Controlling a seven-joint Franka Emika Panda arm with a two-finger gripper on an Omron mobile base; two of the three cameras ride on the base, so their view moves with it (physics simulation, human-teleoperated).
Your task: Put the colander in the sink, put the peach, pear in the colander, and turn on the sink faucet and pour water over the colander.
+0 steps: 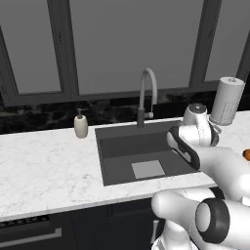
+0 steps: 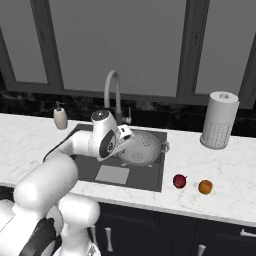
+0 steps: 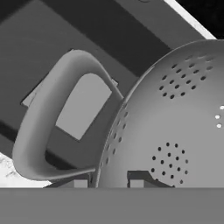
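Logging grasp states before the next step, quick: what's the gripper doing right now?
Gripper: shut on the colander, pinching its rim beside a handle, over the sink.

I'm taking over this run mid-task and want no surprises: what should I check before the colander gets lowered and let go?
1. Colander over the sink, not the counter: ok, it hangs above the basin's right part.
2. Claw on the colander rim by its handle: ok, the bowl is up; finger contact cannot tell.
3. Basin floor free of objects: ok.
4. Sink faucet off, no stream: ok.
5. Pear and peach on the counter right of the sink, apart: ok.
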